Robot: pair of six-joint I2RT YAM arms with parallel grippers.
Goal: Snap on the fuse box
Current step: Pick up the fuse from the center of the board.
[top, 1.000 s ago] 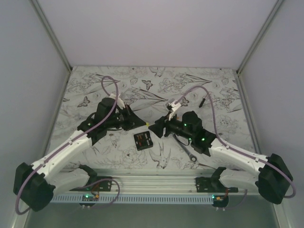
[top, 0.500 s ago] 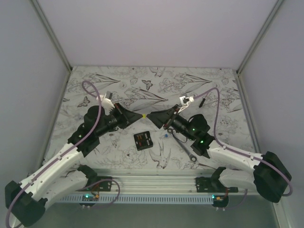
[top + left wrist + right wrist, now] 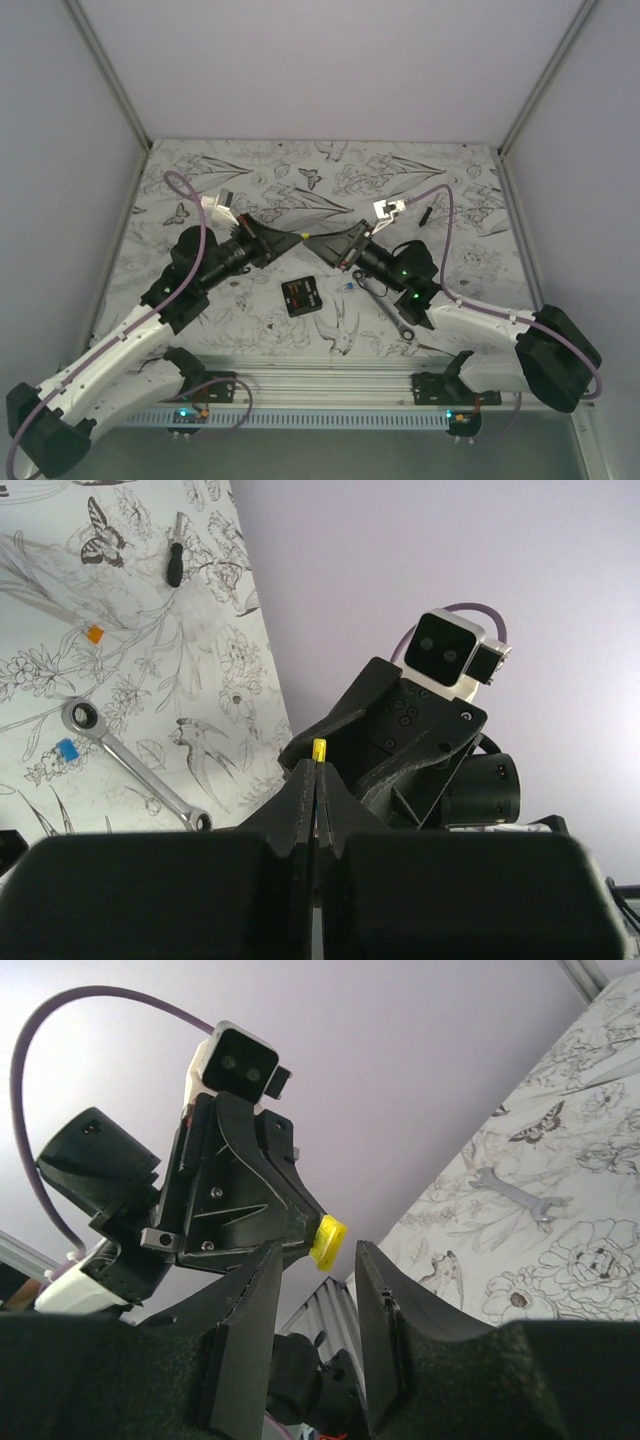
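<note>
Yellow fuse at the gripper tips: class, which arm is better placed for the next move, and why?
Right, probably. The left gripper is shut on the yellow fuse and can only hold it. The right gripper faces it tip to tip, jaws open, the fuse just ahead of the gap.

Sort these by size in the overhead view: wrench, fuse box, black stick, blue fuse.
1. wrench, longest, though thin.
2. fuse box, shorter but broader.
3. black stick.
4. blue fuse, a mere speck.
All lie on the table, so nearness hardly skews this.
</note>
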